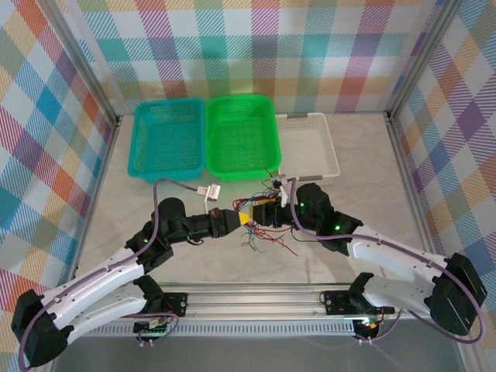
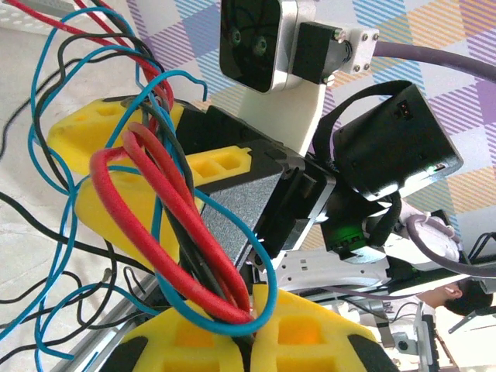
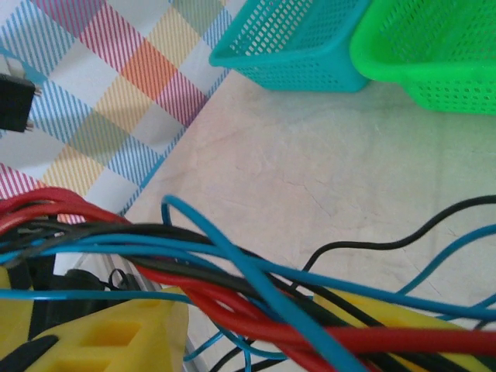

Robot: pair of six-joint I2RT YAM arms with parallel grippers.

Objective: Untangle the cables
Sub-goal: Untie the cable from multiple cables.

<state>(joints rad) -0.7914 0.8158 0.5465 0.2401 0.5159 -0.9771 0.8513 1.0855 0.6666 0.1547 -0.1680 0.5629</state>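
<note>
The left claw [image 2: 252, 333] is pressed together on a bunch of the cables [image 2: 194, 244], with red, blue and black strands rising out of the seam between its yellow fingers. Just beyond it is the right claw [image 3: 248, 329]. Its yellow fingers stand apart with red, blue and black strands running across the gap, and I cannot tell whether it pinches them. In the left wrist view a red loop lies over one of the right claw's fingers. From above, the two claws face each other tip to tip over the middle of the desk [image 1: 372, 194]. The loose rest of the tangle hangs in the air just beneath and in front of them. Toward the back wall stand a teal basket [image 1: 167, 139], a green basket [image 1: 242, 136] and a white basket [image 1: 310, 143], side by side. A few strands reach near the green basket's front rim.
</note>
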